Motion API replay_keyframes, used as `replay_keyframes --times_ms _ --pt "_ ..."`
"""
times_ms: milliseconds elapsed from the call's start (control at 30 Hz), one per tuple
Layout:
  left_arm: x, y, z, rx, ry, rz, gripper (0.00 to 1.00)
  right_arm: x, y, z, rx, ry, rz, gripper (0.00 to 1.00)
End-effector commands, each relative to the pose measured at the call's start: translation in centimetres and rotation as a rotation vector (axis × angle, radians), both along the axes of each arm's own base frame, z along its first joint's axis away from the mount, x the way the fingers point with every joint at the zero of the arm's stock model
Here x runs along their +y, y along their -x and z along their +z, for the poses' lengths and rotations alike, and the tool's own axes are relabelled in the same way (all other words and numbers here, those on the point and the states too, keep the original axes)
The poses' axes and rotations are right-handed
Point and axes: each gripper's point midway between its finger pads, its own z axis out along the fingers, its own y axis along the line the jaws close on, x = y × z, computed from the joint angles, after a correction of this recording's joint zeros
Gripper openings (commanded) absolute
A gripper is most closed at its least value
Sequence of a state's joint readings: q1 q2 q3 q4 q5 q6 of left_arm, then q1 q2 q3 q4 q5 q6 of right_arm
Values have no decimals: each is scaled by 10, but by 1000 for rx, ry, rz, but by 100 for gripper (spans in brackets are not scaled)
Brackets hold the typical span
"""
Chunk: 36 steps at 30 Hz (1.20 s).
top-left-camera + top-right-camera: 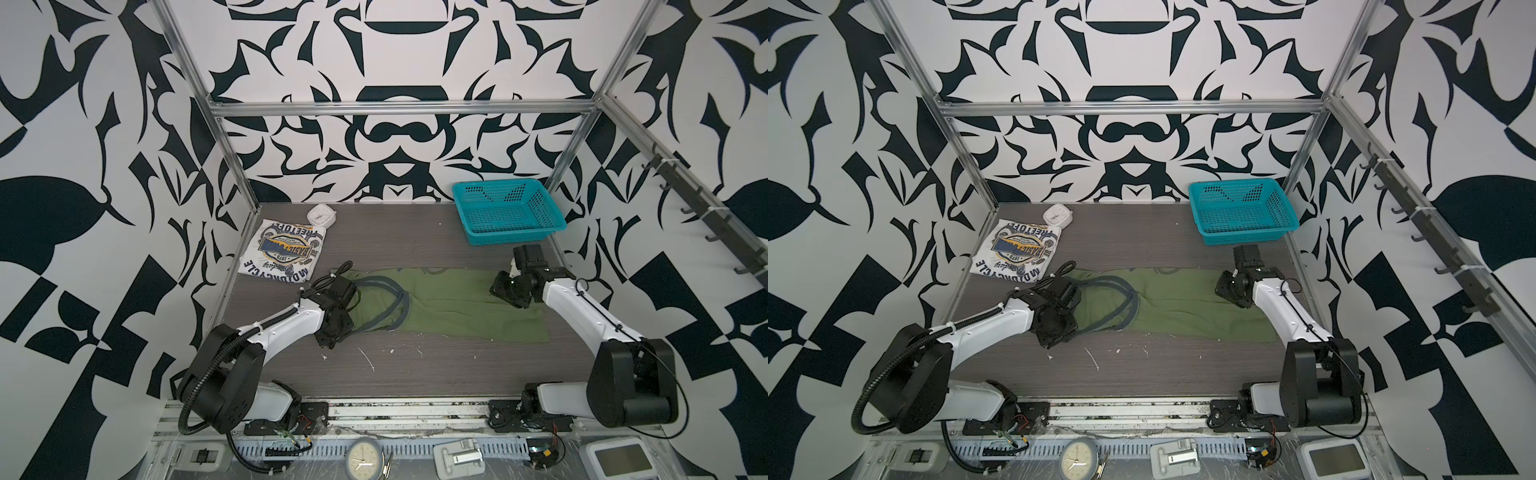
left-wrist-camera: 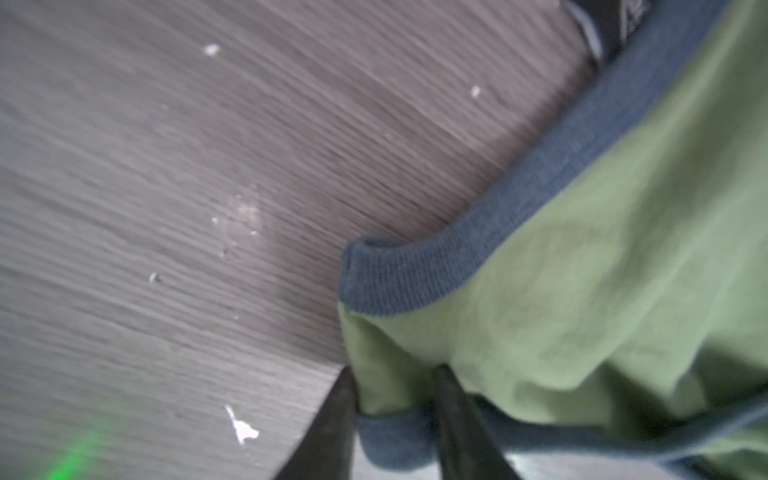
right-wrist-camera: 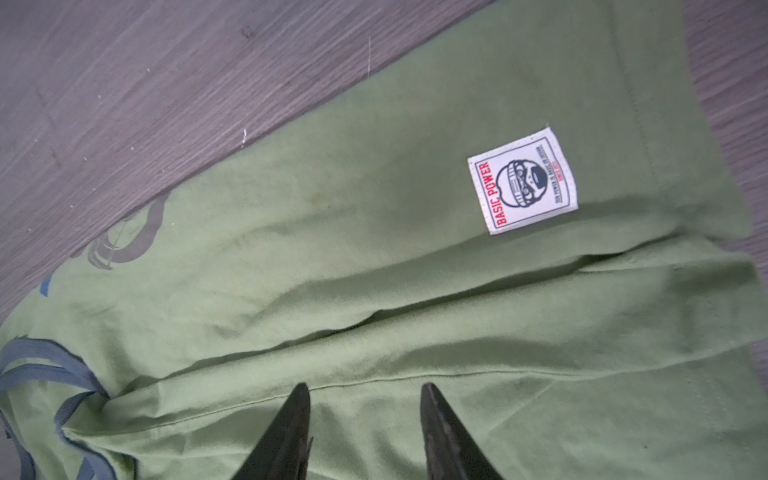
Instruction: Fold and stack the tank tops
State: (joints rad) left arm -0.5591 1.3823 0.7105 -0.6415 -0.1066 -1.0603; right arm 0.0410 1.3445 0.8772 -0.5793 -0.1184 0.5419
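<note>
Black-and-white patterned walls box in my workspace, and the grey wood-grain table [image 1: 415, 374] fills the floor of it. Spread across the table between my two arms is the green tank top [image 1: 457, 303]. It lies flat and rumpled, its dark-trimmed straps at the left jaws and its hem end under the right jaws.

Beyond the left jaws, toward the back wall, I see the white tank top [image 1: 282, 249] folded into a square with its blue-yellow emblem facing up. It is close to the green one. Beyond the right jaws, also against the back wall, stands a teal basket [image 1: 515, 235].

My left gripper [image 2: 399, 415] is down on a strap end of the green top. Its jaws are closing on the cloth, and the green fabric with its blue trim fills the gap from one finger to the other.

My right gripper [image 3: 363, 405] is over the green cloth with its jaws apart and nothing between them. The tips do not touch the fabric.

A small white clock [image 1: 321, 215] sits just beside the white top's far edge. A sewn label [image 3: 523, 181] lies on the green cloth ahead of the right jaws.
</note>
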Motion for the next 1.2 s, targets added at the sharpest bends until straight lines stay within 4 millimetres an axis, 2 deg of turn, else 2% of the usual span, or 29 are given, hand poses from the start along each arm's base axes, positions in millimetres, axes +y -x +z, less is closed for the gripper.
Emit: replay_keyframes --times_ms 0,133,267,500,667,800,900,1067,1167 --pt "2 0 13 -25 15 39 23 2 1 0 9 4 19 46" --pt "-2 -13 29 -68 35 41 10 -1 -1 0 15 24 18 46" --pt "-7 -30 34 -71 72 35 0 -2 0 -4 27 28 19 46" --pt "-6 -57 35 -68 130 54 0 -4 2 -9 38 43 23 46" --pt "12 -71 25 -42 151 104 0 -5 4 -15 52 48 25 46" --pt "26 -72 16 -1 128 111 22 -4 4 -18 62 48 29 46" --pt "44 -64 22 -1 27 94 37 -4 4 -18 62 44 32 46" --pt "57 -39 50 -106 -106 16 51 -2 4 -21 70 38 38 46" --pt "63 -17 64 -132 -200 -25 54 -1 3 -22 72 31 41 46"
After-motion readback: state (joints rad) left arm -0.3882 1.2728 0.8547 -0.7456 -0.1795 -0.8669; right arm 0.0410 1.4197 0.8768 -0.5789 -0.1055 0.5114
